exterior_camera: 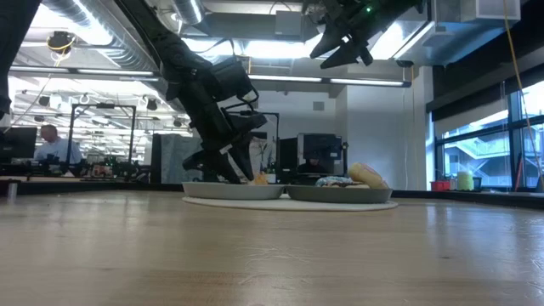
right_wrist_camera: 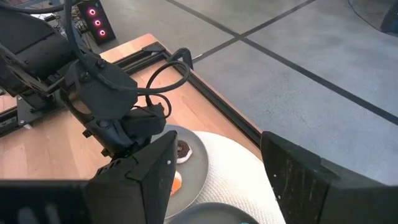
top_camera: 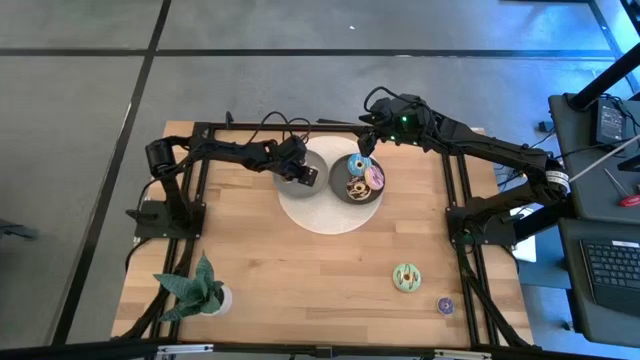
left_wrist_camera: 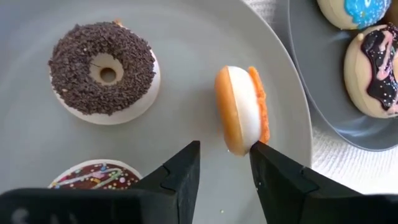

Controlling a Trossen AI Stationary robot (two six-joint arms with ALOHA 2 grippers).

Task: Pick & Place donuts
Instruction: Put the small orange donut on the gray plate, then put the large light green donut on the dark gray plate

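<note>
From above, the left gripper [top_camera: 303, 176] reaches down over the left round lighter grey plate [top_camera: 318, 163], while the right gripper [top_camera: 366, 138] hangs past the right dark grey plate [top_camera: 340, 190]. Left wrist cam: fingers narrowly parted, one seemingly touching an orange-iced toy donut [left_wrist_camera: 242, 110] standing on edge, near a chocolate-sprinkled donut [left_wrist_camera: 104, 71]. Right wrist cam: that gripper's spread wide, empty.

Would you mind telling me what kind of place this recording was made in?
Probably an open-plan robotics lab or office: desks with monitors, exposed ceiling ducts, a person seated at a workstation, and a computer keyboard beside the table.
</note>
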